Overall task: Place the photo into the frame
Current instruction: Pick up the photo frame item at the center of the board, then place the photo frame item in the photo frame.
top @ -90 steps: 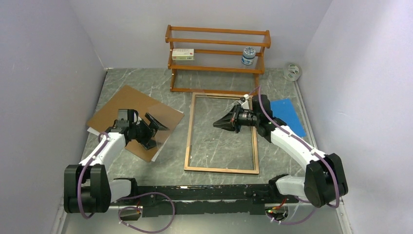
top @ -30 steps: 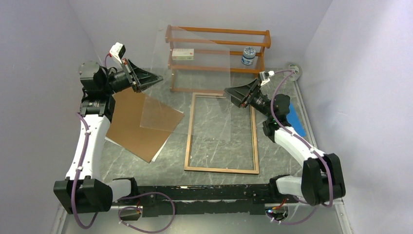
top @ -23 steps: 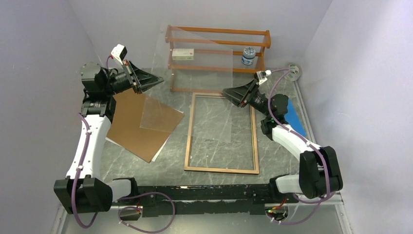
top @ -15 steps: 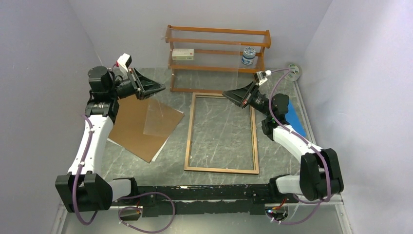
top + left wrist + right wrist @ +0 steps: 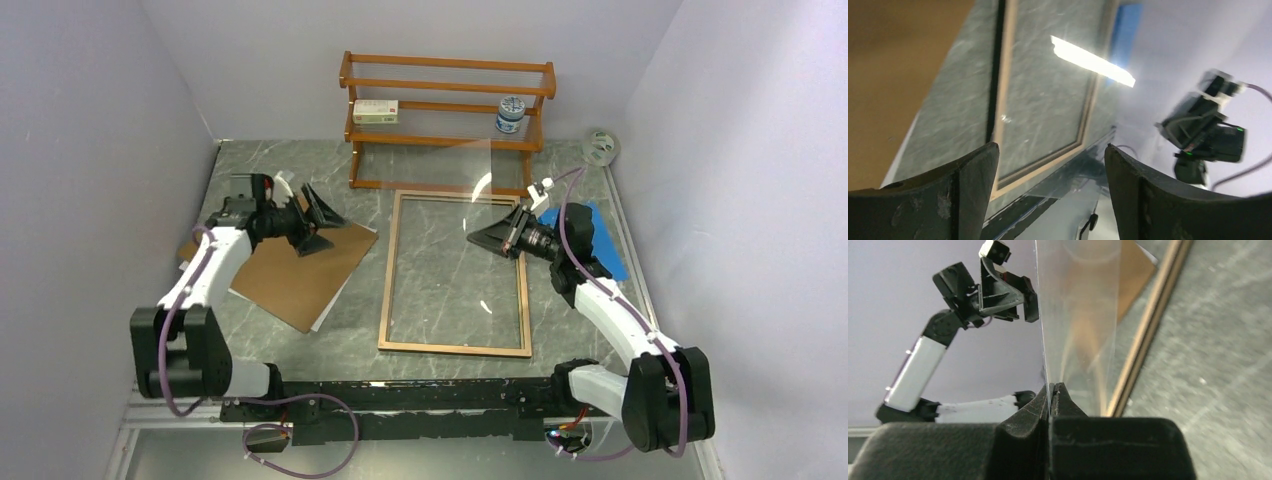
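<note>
1. Two tools in two states. The right tool [image 5: 1051, 388] is pressed together on the right edge of a clear pane [image 5: 1078, 315]. The pane reaches left from its fingers, tilted, over the frame [image 5: 388, 270]. The left tool [image 5: 328, 232] is spread with nothing between its fingers and hovers above the far right corner of the brown board [image 5: 270, 270].
2. The frame lies flat on the worktop [image 5: 300, 165] between the arms, wood-brown side up. Its long axis runs from the bases toward the wooden rack [image 5: 445, 140]. Bare marble shows through its opening.
3. Of the photo [image 5: 320, 318] only white slivers show, peeking out from under the brown board, left of the frame.
4. The coming move turns on this: the photo lies to the left tool's side, almost beneath it. It is well apart from the right tool, with the frame between them, so the left arm is the nearer one. The stack sits skewed to the frame, so the sheet will probably need turning to match the frame's long axis. With so much of the photo covered, I cannot tell which of its sides is the long one.
5. Likely order: settle the pane first, then shift the board off the photo. The pane is held by one edge only and could swing. A thin sheet lying flat on marble will be awkward to pinch.
6. A blue sheet [image 5: 605, 245] lies right of the frame, partly under the right arm. It plays no part.
</note>
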Motion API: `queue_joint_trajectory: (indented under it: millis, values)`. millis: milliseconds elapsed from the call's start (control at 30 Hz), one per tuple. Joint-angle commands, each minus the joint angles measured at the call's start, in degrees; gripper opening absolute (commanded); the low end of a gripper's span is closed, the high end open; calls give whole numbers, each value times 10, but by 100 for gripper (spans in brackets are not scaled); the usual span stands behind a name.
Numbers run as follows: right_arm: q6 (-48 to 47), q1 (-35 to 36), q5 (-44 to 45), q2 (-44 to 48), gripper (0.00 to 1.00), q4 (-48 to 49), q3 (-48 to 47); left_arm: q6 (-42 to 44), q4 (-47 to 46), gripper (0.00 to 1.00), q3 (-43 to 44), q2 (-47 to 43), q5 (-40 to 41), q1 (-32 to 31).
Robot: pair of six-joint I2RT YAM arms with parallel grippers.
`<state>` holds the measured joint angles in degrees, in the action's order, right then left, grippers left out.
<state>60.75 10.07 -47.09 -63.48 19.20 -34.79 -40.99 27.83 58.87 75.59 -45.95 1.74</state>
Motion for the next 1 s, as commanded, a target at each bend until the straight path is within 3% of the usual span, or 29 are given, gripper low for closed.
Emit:
queue_joint_trajectory:
  millis: [0, 333, 633, 967]
  values:
    - [-97, -12, -3, -11, 0, -112, 19, 41, 6, 82, -31, 58, 79, -53]
    - [-207, -51, 48, -59, 0, -227, -5, 45, -31, 77, 12, 209, 170, -163]
    - [-281, -76, 106, -64, 0, -263, 0, 53, -37, 74, 39, 281, 178, -185]
    - [-322, -93, 131, -81, 0, -283, -6, 81, -11, 61, 92, 332, 211, -214]
